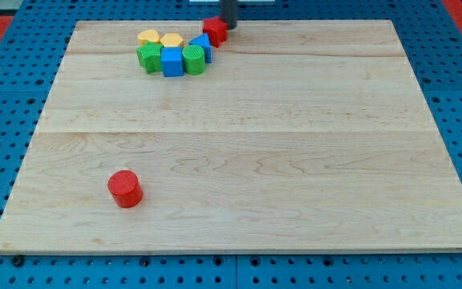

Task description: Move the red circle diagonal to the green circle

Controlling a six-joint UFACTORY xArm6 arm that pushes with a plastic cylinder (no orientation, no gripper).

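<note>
Looking across the wooden board [239,152], you would have found the red circle [124,188] standing alone near the view's bottom left, well apart from every other block. The rest sat bunched together near the view's top, left of centre: a green circle [193,59] at the right end of the front row, a blue cube [172,61] touching its left side, and a green block [148,56] of unclear shape at the left end. Behind that row lay two yellow blocks, one yellow block [148,36] further to the view's left and the other yellow piece [172,39] just beside it. A second blue block [202,42], partly hidden, sat behind the green circle, and a red block [215,30] of angular shape stood just to its right, at the cluster's top right corner. My tip [228,25] was at the view's top edge, right against that red angular block on its right side, far from the red circle. You had no fingers to check here, since the arm ended in a plain dark rod. The board rested on a blue perforated surface [6,96].
</note>
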